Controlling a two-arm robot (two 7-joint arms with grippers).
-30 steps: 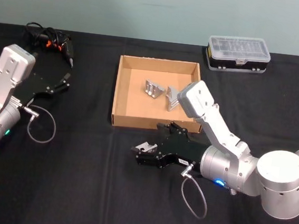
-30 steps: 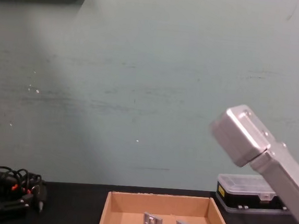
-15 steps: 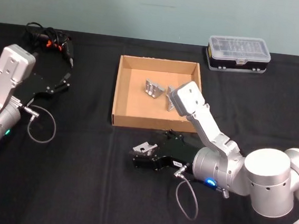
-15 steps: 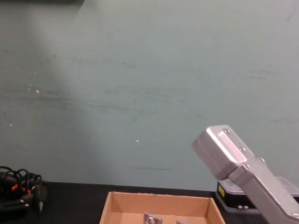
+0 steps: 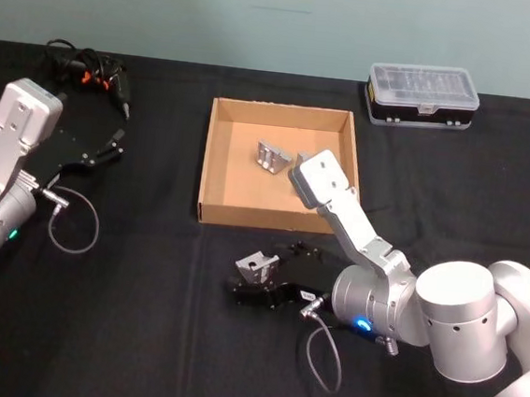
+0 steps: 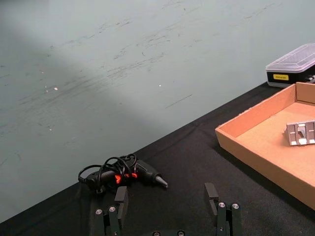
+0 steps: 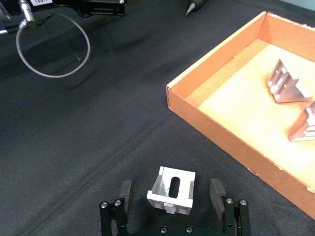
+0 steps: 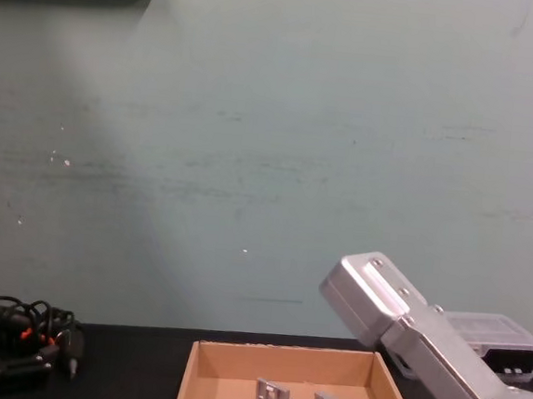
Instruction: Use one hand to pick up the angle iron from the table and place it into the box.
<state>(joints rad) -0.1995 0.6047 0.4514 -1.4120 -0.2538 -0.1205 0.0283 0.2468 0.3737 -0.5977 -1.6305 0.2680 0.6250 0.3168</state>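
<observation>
I had lowered my right gripper point(image 7: 171, 202) onto the table point(image 5: 141, 318) just short of the box point(image 5: 213, 170), fingers open astride the angle iron point(image 7: 172, 190), ready to close; my left gripper point(image 6: 168, 213) sat parked, open.

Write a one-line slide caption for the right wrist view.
Right hand open around an angle iron on the black table, beside the cardboard box holding two more brackets.
</observation>
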